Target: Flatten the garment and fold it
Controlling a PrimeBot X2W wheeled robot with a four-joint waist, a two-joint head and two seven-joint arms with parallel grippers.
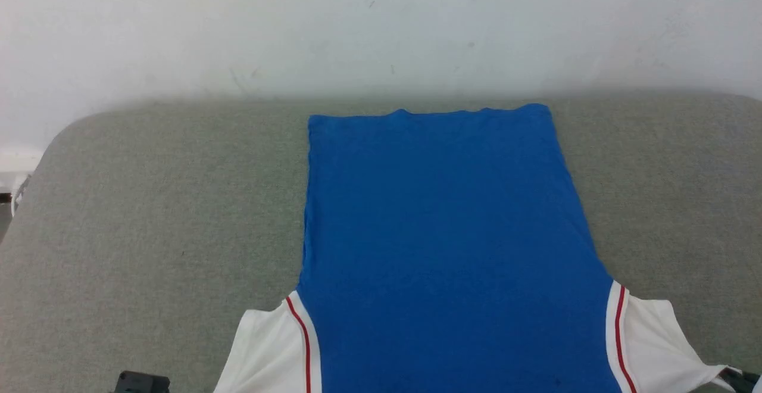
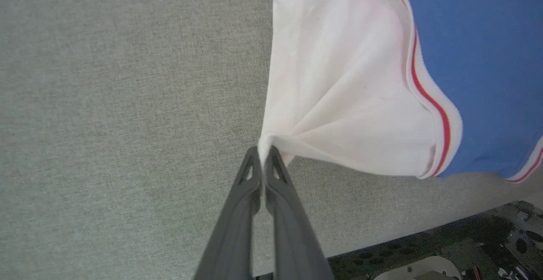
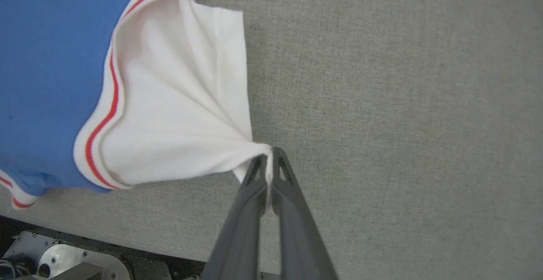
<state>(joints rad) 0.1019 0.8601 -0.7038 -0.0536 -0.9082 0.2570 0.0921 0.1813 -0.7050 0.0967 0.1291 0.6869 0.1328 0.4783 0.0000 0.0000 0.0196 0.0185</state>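
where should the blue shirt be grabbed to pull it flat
By the outer corners of its white sleeves, each from its own side. The shirt lies flat on the table, and the left sleeve and right sleeve stick out sideways, so pulling them apart should spread it. The left end effector and right end effector are shut there.

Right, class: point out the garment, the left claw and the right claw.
garment [image 1: 440, 232]: head view, middle of its blue body.
left claw [image 2: 264, 154]: left wrist view, between tips pinching a sleeve corner.
right claw [image 3: 269, 157]: right wrist view, between tips pinching the other sleeve.
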